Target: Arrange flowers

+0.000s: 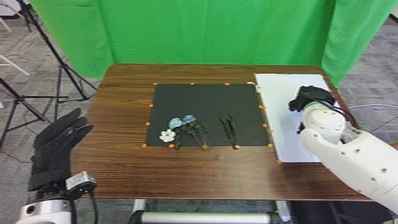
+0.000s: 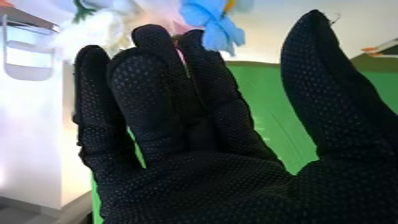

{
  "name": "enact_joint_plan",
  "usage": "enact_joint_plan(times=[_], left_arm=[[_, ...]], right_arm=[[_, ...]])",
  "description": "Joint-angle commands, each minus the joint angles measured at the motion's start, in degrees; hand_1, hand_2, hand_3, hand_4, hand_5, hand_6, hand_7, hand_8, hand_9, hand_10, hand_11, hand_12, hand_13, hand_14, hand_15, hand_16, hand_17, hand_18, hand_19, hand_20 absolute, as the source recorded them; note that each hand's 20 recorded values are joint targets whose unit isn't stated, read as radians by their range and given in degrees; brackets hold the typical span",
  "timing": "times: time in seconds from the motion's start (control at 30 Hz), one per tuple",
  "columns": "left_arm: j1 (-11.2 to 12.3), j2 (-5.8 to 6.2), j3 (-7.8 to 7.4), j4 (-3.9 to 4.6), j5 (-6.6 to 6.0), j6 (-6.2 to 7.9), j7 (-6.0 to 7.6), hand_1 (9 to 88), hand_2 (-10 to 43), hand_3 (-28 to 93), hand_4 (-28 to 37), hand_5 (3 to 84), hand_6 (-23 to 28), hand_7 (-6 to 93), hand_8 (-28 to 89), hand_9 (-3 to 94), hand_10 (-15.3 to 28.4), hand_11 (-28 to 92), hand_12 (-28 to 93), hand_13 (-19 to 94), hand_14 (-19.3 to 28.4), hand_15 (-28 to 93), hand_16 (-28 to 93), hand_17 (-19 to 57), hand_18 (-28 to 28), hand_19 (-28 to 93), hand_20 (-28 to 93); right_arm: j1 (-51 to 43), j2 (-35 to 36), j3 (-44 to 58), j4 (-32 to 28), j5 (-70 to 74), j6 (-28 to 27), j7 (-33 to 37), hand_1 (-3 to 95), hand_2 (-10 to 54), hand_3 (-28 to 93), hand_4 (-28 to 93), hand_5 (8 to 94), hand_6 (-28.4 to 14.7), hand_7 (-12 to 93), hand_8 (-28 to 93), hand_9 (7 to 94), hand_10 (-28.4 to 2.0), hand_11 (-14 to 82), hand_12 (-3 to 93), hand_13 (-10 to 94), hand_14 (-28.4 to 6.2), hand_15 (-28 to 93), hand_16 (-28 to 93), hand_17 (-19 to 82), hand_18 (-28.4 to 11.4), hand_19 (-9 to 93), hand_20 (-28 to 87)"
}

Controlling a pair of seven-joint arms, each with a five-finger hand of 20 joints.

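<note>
At three o'clock, the black-gloved right hand [image 1: 311,96] is held open, nothing gripped; blue-and-white petalled flowers [image 1: 175,123] are laid at eight o'clock on the square black mat [image 1: 209,100].

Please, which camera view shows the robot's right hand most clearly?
The right wrist view: the right hand is close there, with palm, fingers and thumb all easy to distinguish. The head view shows it small and dark, over the white panel.

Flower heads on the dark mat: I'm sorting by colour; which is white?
The leftmost flower head on the mat, nearest the robot; the others are pale blue.
</note>
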Motion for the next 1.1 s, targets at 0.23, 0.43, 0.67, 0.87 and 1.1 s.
enact_joint_plan(times=[0.23, 0.43, 0.67, 0.87, 1.1], left_arm=[[0.0, -0.33, 0.1, 0.18, 0.02, -0.34, -0.23, 27.1, 4.1, 83, -18.7, 38.7, 10.0, 17.0, -11, 32.3, 18.8, 38, 6, 23, 25.7, 63, -17, -10.4, 20.6, 56, 4], [-0.5, -0.94, 0.3, 0.32, 0.42, -0.63, -0.79, 27.0, 4.1, 83, -18.6, 38.7, 10.1, 17.0, -11, 32.4, 18.9, 38, 6, 23, 25.7, 63, -17, -10.5, 20.6, 56, 4], [-1.0, -2.09, 0.25, 0.45, 1.6, -1.48, -1.9, 27.1, 4.2, 83, -18.7, 38.7, 10.1, 17.0, -11, 32.3, 18.9, 38, 6, 23, 25.7, 63, -17, -10.5, 20.6, 56, 4], [-1.2, -2.45, 0.2, 0.43, 2.01, -1.73, -2.13, 27.2, 4.4, 83, -18.7, 38.8, 10.1, 16.9, -11, 32.3, 18.8, 38, 6, 23, 25.7, 63, -17, -10.5, 20.6, 56, 4], [-1.0, -1.24, 0.68, 0.4, 0.63, -0.78, -0.86, 27.1, 4.3, 83, -18.8, 38.7, 10.1, 17.0, -11, 32.4, 19.0, 38, 6, 23, 25.8, 63, -17, -10.5, 20.7, 56, 4]], right_arm=[[0.4, 0.0, -1.9, 2.2, -1.6, 1.2, 1.5, 30.1, -1.8, 79, -26, 57.9, -9.1, 21, -11, 59.6, -19.7, 29.7, 17.5, 64, -11.3, 80, 17, 29, -22.7, 89, -2], [1.9, -0.5, -4.9, 2.8, -2.7, 3.4, 1.7, 29.8, -0.4, 78, -26, 58.4, -8.6, 21, -11, 60.6, -19.4, 30.3, 17.4, 64, -11.0, 79, 17, 29, -22.6, 90, -2], [3.2, -1.2, -6.8, 3.8, -4.1, 4.7, 1.8, 28.1, 3.4, 74, -27, 59.2, -8.2, 22, -12, 61.3, -19.3, 30.3, 17.2, 65, -10.9, 79, 17, 30, -22.8, 90, -3], [4.2, -1.2, -8.0, 4.6, -4.8, 4.9, 2.3, 29.0, 4.1, 73, -27, 60.4, -7.6, 22, -12, 62.5, -18.7, 30.5, 17.1, 66, -10.7, 79, 17, 30, -22.6, 90, -4], [5.1, -1.1, -10.2, 6.0, -7.4, 7.8, 2.0, 38.1, 2.9, 73, -28, 65.5, -4.0, 25, -9, 69.4, -14.7, 30.7, 17.0, 69, -9.2, 77, 18, 32, -21.3, 90, -6]])
